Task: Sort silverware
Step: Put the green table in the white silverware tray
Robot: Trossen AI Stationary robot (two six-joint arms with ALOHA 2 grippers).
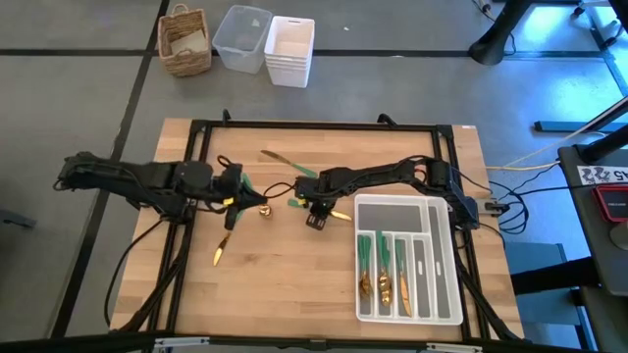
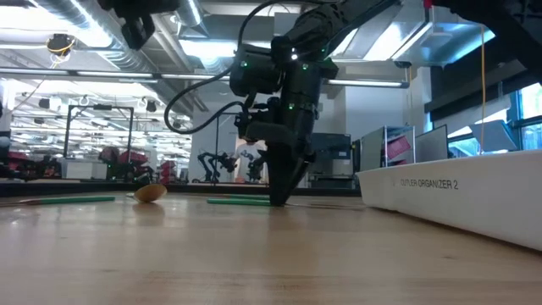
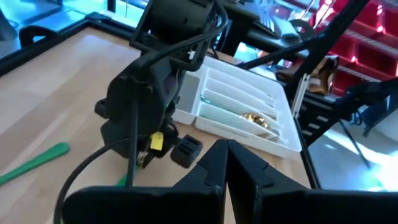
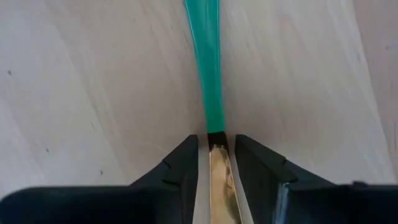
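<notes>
Right gripper down at the wooden table, just left of the white tray, fingers pointing at the tabletop. Jaws parted, straddling a piece of silverware lying flat on the wood: gold metal part sitting in the gap between the two fingers, green handle running out ahead. Can't tell if the pads actually touch the metal, looks like a thin gap on each side. Not lifted, flat on the table.

Left gripper hanging over the left-middle of the table, jaws clenched tight together, tips meeting in the left wrist view. Something green and gold around it in the top view, but can't tell if anything's actually pinched.

Rest of the cutlery: a few green-handled pieces already in the tray's narrow slots, gold ends toward the near edge. One gold piece loose on the wood below the left gripper, another long one angled near the far edge, a small gold bit between the two grippers.

Off the table at the back: wicker basket, clear tub, white bin.
</notes>
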